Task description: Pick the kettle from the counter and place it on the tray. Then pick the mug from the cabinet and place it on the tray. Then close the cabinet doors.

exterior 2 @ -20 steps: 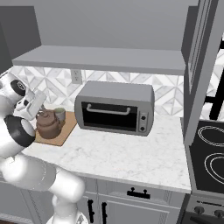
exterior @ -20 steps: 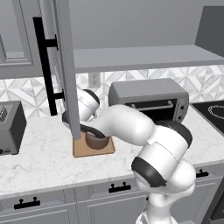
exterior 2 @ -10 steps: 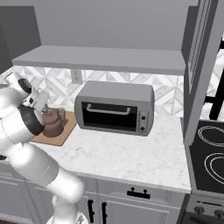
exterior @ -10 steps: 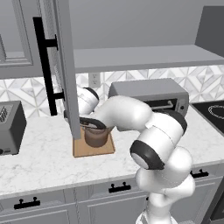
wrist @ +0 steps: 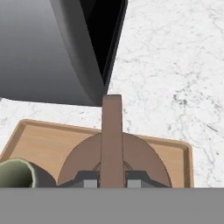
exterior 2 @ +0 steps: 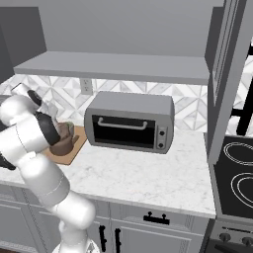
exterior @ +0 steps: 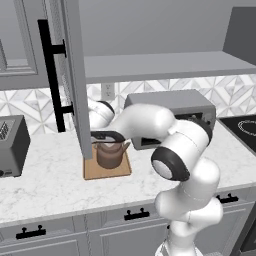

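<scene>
1. The gripper [wrist: 112, 180] has its jaws narrowed onto the arched handle of the kettle [wrist: 140, 158].
2. The kettle sits directly below the jaws, on the tray [wrist: 48, 144].
3. The mug [wrist: 17, 173] stands on the tray, just beside the kettle.
4. Beyond the jaws lie the counter [wrist: 175, 65] and a toaster oven [wrist: 48, 48].

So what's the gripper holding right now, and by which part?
The gripper is shut on the kettle, clamping its arched handle at the top. The kettle sits over the tray.
</scene>
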Robot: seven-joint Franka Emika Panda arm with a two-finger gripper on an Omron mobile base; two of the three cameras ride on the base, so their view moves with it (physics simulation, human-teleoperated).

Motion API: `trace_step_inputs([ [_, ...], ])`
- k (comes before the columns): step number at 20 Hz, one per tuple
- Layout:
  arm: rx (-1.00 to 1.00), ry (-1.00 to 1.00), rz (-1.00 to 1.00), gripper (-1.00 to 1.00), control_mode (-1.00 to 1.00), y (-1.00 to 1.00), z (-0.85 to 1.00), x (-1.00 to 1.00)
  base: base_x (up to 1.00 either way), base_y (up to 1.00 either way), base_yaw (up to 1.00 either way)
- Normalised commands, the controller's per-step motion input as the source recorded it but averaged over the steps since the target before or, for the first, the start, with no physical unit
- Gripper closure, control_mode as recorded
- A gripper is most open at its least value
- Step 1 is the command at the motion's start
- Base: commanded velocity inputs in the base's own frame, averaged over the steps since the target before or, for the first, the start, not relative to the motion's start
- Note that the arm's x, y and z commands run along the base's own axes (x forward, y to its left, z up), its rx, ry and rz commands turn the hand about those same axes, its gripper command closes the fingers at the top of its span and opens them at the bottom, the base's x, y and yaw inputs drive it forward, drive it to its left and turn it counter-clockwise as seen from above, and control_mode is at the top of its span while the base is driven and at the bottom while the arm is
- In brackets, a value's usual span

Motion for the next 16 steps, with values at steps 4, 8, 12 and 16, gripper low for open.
trace_step_inputs([
  [4,0.00,0.00,0.00,1.00,-1.00,0.06,-0.23,0.12,0.00,0.00,0.00],
  [8,0.00,0.00,0.00,1.00,-1.00,0.01,-0.26,0.12,0.00,0.00,0.00],
  [12,0.00,-0.01,0.00,1.00,-1.00,0.00,-0.23,0.01,0.00,0.00,0.00],
  [16,0.02,-0.04,0.01,1.00,-1.00,0.00,-0.22,0.00,0.00,0.00,0.00],
])
